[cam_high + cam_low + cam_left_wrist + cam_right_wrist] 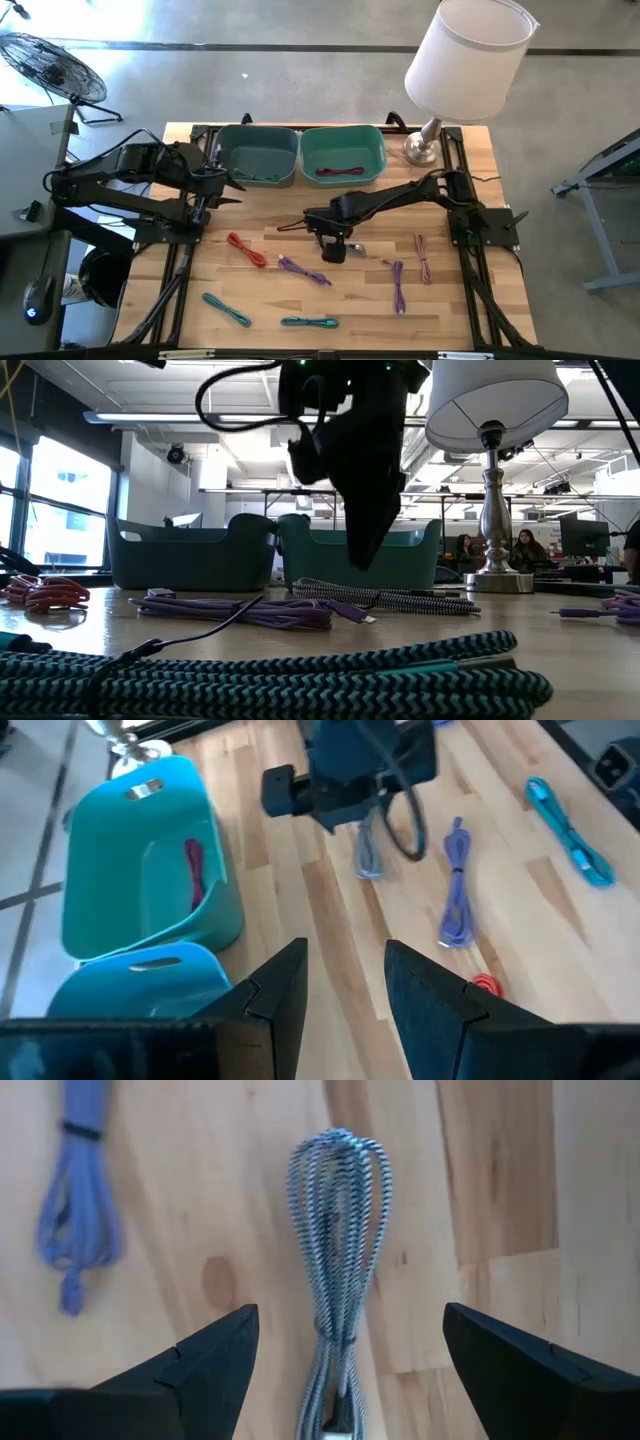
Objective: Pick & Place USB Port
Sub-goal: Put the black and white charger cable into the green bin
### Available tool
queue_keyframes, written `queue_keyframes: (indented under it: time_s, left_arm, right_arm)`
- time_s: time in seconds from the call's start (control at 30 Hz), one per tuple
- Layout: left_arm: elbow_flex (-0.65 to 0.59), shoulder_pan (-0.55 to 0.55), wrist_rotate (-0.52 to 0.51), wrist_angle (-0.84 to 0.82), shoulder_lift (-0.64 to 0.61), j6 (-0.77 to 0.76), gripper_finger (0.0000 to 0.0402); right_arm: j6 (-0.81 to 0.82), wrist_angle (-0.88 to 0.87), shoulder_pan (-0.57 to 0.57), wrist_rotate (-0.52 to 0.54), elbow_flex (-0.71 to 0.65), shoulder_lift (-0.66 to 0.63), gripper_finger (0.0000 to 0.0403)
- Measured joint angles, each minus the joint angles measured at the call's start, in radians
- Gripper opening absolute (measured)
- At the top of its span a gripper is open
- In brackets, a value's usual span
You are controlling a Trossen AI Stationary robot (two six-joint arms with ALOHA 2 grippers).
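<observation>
The right claw (345, 1355) hangs wide open over a striped cable (338, 1230); purple cables (305, 270) and two bins (300, 155) lie nearby on the counter (480, 290).

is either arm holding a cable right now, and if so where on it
Nothing is held. The right tool hangs open over a black-and-white cable lying on the table, fingers either side but not touching. The left tool waits open and empty near the bins.
</observation>
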Motion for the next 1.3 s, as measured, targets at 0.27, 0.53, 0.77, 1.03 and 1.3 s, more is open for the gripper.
queue_keyframes:
  time_s: [0.27,0.53,0.77,1.03,1.3]
  left_arm:
    - [0.0,0.0,0.039,-0.005,0.0,0.0,0.013]
    - [0.0,0.0,0.047,-0.004,0.0,-0.038,0.013]
    - [0.0,0.0,0.054,-0.004,0.0,-0.063,0.013]
    - [0.0,0.0,0.053,-0.004,0.0,-0.101,0.013]
    - [0.0,0.0,0.054,-0.004,0.0,-0.102,0.013]
  right_arm:
    - [0.017,-0.007,-0.001,-0.016,0.0,0.057,0.0309]
    - [0.014,-0.011,-0.002,-0.05,0.006,0.122,0.0259]
    - [-0.024,-0.022,-0.027,-0.012,0.005,0.137,0.0032]
    - [-0.013,-0.055,-0.029,0.023,0.0,0.096,0.0013]
    - [0.041,-0.157,-0.013,0.118,-0.001,-0.098,0.0012]
